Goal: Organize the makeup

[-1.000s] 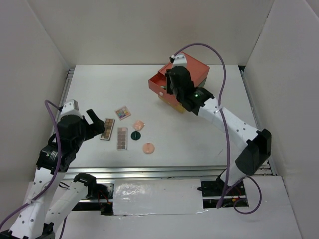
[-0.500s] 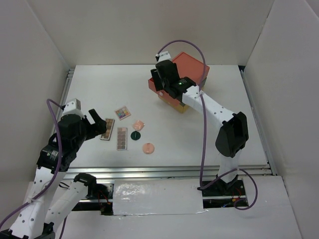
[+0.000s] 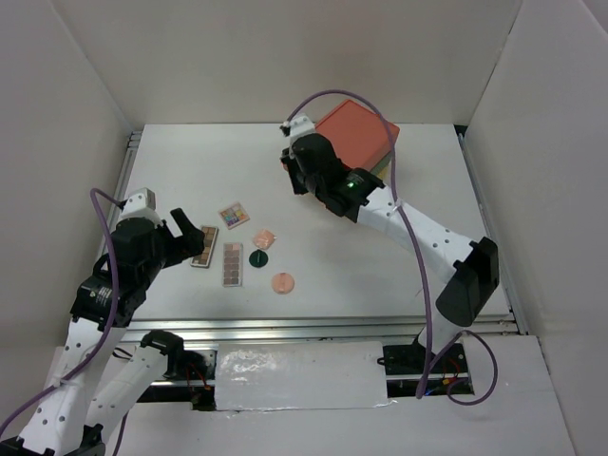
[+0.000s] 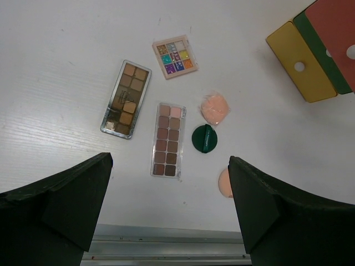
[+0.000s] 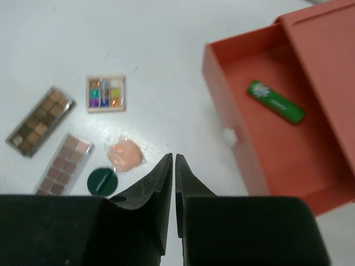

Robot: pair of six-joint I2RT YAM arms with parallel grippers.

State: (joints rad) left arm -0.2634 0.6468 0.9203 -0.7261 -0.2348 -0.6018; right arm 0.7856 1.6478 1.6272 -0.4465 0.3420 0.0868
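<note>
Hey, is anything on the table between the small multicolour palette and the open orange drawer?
Nothing visible does. Bare white table lies between the multicolour palette and the open orange drawer. Only the right jaws, closed and empty, hang above that gap, not on the table.

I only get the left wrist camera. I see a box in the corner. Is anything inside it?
Observer: Yes. The orange drawer on top stands open, and one green tube lies in it.
Operator: Where's the other gripper?
Observer: The right gripper hangs just in front of that drawer, with its fingers almost together and nothing between them.
Operator: What's the pink thing that's half hidden in my picture?
Observer: It's a whole round pink compact, lying apart from the green compact.
</note>
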